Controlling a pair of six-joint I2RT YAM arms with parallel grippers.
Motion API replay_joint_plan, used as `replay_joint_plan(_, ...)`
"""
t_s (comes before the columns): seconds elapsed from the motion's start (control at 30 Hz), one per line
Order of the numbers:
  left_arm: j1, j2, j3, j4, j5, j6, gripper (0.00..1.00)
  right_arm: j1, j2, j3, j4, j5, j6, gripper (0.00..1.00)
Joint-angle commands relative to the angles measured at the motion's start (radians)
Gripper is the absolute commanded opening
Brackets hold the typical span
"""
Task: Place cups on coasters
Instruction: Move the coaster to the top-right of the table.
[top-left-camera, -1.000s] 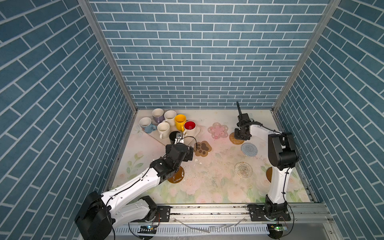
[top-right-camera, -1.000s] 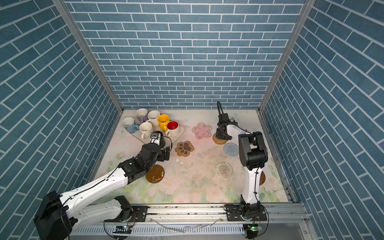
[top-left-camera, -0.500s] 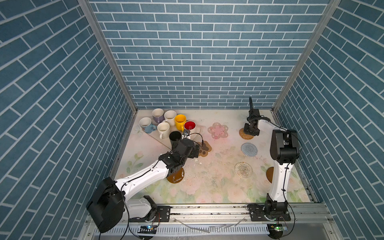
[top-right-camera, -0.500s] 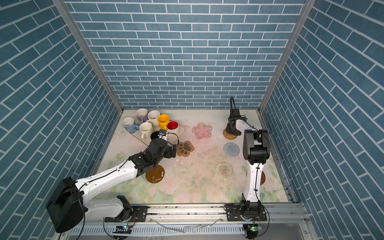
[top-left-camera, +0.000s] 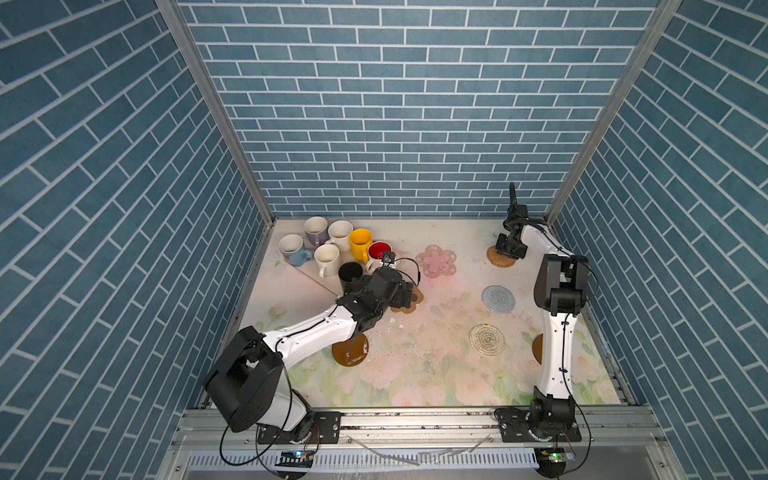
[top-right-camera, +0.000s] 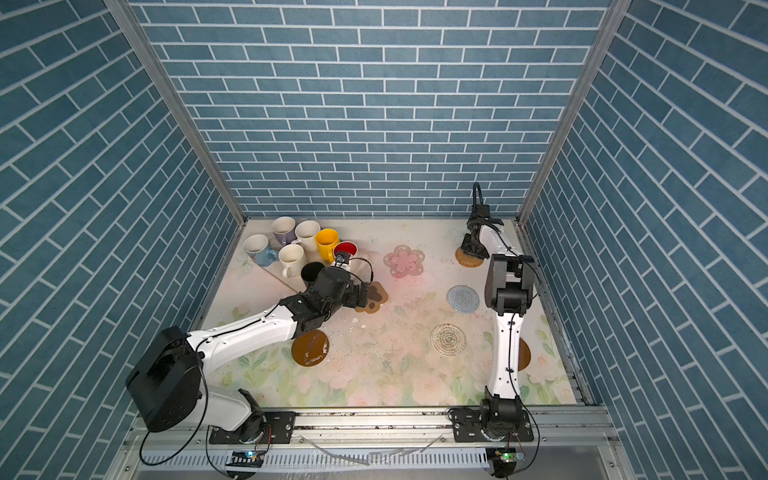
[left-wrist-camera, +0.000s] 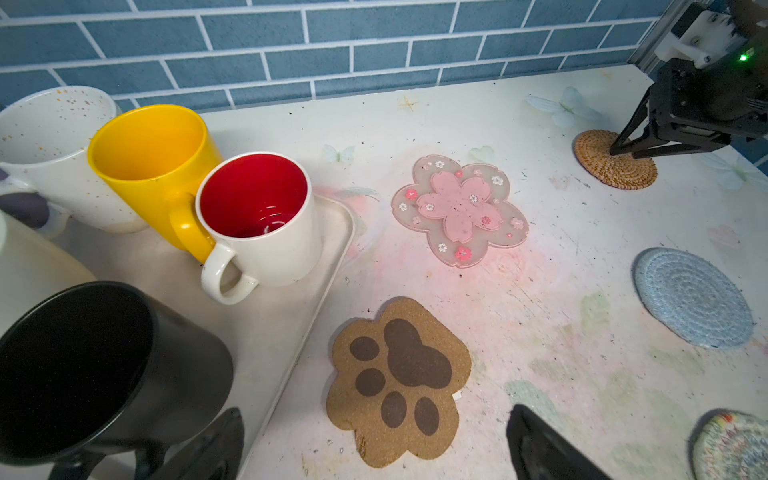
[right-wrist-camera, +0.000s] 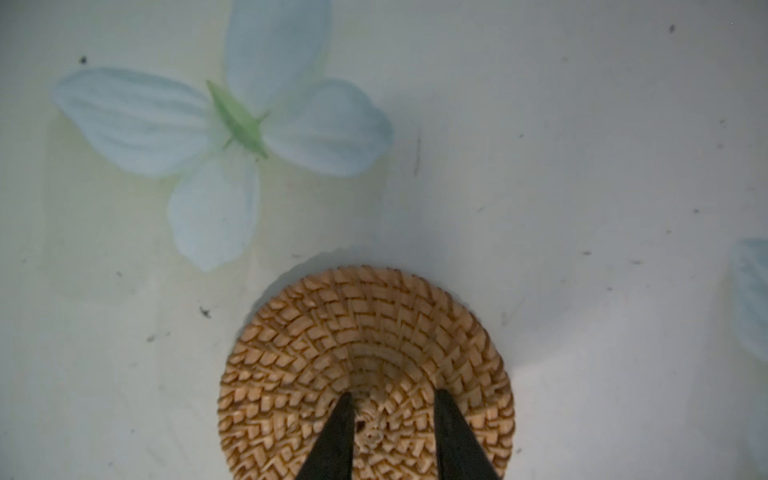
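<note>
The seven cups are bunched in the far left corner of the counter (top-left-camera: 436, 374), on a cream tray (left-wrist-camera: 291, 332) as far as I can see. There is a light blue cup (top-left-camera: 292, 247), a lavender cup (top-left-camera: 315, 227), a cream cup (top-left-camera: 340, 230), a second cream cup (top-left-camera: 327, 255), a yellow cup (top-left-camera: 360, 241), a red-lined cup (top-left-camera: 378, 250) and a black cup (top-left-camera: 350, 272) at the tray's near edge.

The left fingers (top-left-camera: 410, 293) are spread as wide as they go and hold nothing. They hang well above the paw-print coaster (left-wrist-camera: 399, 382), with the black cup just beside one of them.

The other coasters lie apart on the counter. The pink flower coaster (top-left-camera: 435, 261) is near the tray, the blue woven coaster (top-left-camera: 498, 297) and the pale spiral coaster (top-left-camera: 487, 339) are further right, and a brown disc (top-left-camera: 351, 351) is under the left arm. A second brown disc (top-left-camera: 537, 349) is half hidden behind the right arm.

At the far right corner the right fingers (top-left-camera: 507, 254) point down with only a narrow gap between them. Their tips sit on the middle of the rattan coaster (right-wrist-camera: 365, 332), which lies flat. I cannot tell whether they pinch the weave.
</note>
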Motion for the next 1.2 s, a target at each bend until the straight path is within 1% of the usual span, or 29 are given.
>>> replay_joint_plan(0.0, 0.001, 0.028, 0.029, 0.030, 0.021, 0.002, 0.99, -0.032, 0.093, 0.071, -0.142, -0.022, 0.052, 0.34)
replay_joint_plan(0.17, 0.001, 0.053, 0.036, 0.045, 0.035, 0.003, 0.99, -0.045, 0.180, 0.236, -0.225, -0.031, 0.056, 0.34)
replay_joint_plan(0.23, 0.001, 0.053, 0.036, 0.047, 0.033, 0.003, 0.99, -0.045, 0.198, 0.272, -0.240, -0.032, 0.056, 0.34)
replay_joint_plan(0.3, 0.002, 0.052, 0.034, 0.049, 0.030, 0.006, 0.99, -0.044, 0.191, 0.266, -0.227, -0.034, 0.052, 0.35)
replay_joint_plan(0.43, 0.001, 0.038, 0.047, 0.032, 0.029, 0.007, 0.99, -0.040, 0.121, 0.210, -0.183, -0.037, 0.039, 0.49)
replay_joint_plan(0.63, 0.000, -0.037, 0.067, -0.039, 0.040, 0.001, 0.99, -0.035, -0.058, 0.112, -0.148, -0.020, 0.014, 0.63)
replay_joint_plan(0.77, -0.004, -0.147, 0.038, -0.085, 0.036, -0.011, 0.99, -0.024, -0.198, -0.006, -0.129, -0.022, 0.007, 0.68)
replay_joint_plan(0.87, -0.010, -0.224, 0.036, -0.158, 0.032, -0.019, 0.99, -0.009, -0.331, -0.138, -0.091, -0.023, 0.004, 0.69)
replay_joint_plan(1.0, -0.019, -0.319, 0.041, -0.281, 0.037, -0.029, 0.99, 0.020, -0.490, -0.331, -0.041, -0.023, 0.005, 0.69)
replay_joint_plan(1.03, -0.021, -0.341, 0.039, -0.310, 0.043, -0.032, 0.99, 0.032, -0.533, -0.383, -0.031, -0.019, 0.007, 0.68)
replay_joint_plan(1.17, -0.021, -0.406, 0.050, -0.440, 0.036, -0.030, 0.99, 0.099, -0.670, -0.550, -0.014, 0.016, 0.007, 0.66)
